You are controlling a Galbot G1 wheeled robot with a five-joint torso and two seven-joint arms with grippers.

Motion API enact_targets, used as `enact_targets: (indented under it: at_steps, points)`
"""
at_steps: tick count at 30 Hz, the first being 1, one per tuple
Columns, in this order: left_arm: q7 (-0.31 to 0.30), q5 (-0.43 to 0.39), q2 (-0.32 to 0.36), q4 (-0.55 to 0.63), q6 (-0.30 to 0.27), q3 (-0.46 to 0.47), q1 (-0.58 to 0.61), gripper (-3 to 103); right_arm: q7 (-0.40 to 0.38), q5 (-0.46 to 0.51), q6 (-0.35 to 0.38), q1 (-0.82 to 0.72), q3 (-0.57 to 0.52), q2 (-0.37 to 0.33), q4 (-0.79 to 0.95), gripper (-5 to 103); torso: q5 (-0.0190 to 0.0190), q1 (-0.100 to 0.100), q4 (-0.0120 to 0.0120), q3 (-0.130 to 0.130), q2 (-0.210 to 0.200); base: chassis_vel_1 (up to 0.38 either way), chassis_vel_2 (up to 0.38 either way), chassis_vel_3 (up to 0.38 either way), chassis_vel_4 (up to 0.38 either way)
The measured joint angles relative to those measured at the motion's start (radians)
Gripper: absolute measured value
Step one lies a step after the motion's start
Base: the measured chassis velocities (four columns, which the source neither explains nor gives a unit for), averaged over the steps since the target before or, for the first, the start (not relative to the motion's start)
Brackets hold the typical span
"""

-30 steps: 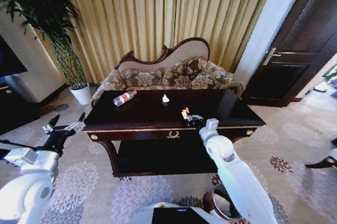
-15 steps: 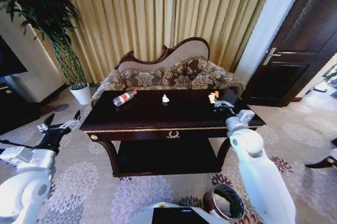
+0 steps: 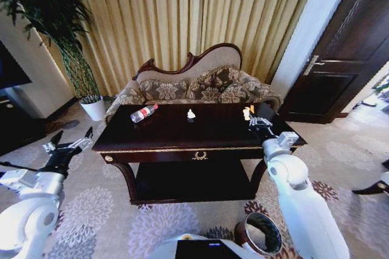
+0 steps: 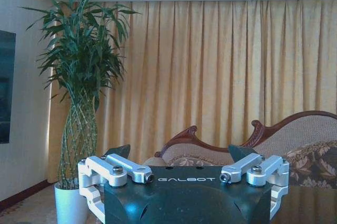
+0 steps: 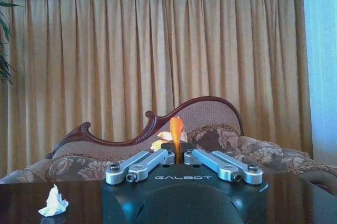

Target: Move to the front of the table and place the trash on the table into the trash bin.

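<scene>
So the right gripper [image 3: 252,117] is up over the table [image 3: 182,134], around 2 o'clock from the middle of the tabletop, near its far right corner. Its fingers [image 5: 152,160] are pinched shut on the little orange-yellow scrap [image 5: 176,129]. In the right wrist view you can see the scrap sitting dead centre between the two fingertips and poking out past them, orange piece upright with a paler yellow bit hanging off one side. From the head view it's a small yellowish blob right at the tips.

The rest of the trash is lying on the tabletop. The plastic bottle [image 3: 144,113] with the red label is on its side at about 10 o'clock, close to the far left corner. The crumpled white paper [image 3: 191,114] sits at 12 o'clock by the far edge, well apart from the gripper.

The trash bin [image 3: 259,233] is down on the carpet at roughly 5 o'clock from the table, beside the right arm.

The left gripper [image 3: 68,143] hangs off the table's left end at 9 o'clock, fingers [image 4: 118,151] spread wide, nothing in them.
</scene>
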State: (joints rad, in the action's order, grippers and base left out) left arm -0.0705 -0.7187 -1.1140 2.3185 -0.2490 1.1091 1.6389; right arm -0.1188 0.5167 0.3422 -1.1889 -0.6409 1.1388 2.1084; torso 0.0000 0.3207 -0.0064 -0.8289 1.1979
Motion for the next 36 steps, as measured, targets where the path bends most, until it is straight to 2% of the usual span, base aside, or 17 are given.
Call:
enact_targets:
  at_steps: [8, 21, 27, 33, 36]
  points:
    - [0.000, 0.001, 0.003, 0.006, -0.001, -0.003, -0.001, 100, 0.000, -0.009, 0.000, -0.016, 0.001, 0.010, 0.009, 3, 0.0000, 0.000, -0.0001, 0.000, 0.000, 0.092, -0.091, -0.092, 0.076]
    - [-0.001, 0.003, 0.006, 0.023, -0.004, 0.002, 0.009, 100, 0.000, -0.023, -0.002, -0.028, 0.002, 0.033, 0.010, 3, 0.0000, 0.000, -0.0001, 0.000, 0.000, 0.225, -0.215, -0.216, 0.209]
    - [-0.001, 0.006, -0.001, 0.025, -0.005, -0.003, 0.009, 100, 0.000, -0.060, -0.028, -0.049, 0.013, 0.062, -0.002, 3, 0.0000, -0.001, -0.0001, 0.000, 0.000, 0.139, -0.172, -0.150, 0.167]
    - [-0.001, 0.006, -0.012, 0.026, -0.004, -0.002, 0.014, 100, 0.000, -0.111, -0.030, -0.084, -0.012, 0.128, -0.107, 3, 0.0002, -0.001, 0.0002, 0.000, 0.000, 0.013, -0.016, -0.008, 0.013]
    - [0.002, 0.005, -0.020, 0.019, 0.018, -0.001, 0.012, 100, 0.000, -0.137, -0.032, -0.131, -0.053, 0.154, -0.249, 3, 0.0001, 0.001, -0.0004, 0.000, 0.000, 0.000, 0.000, 0.000, 0.000]
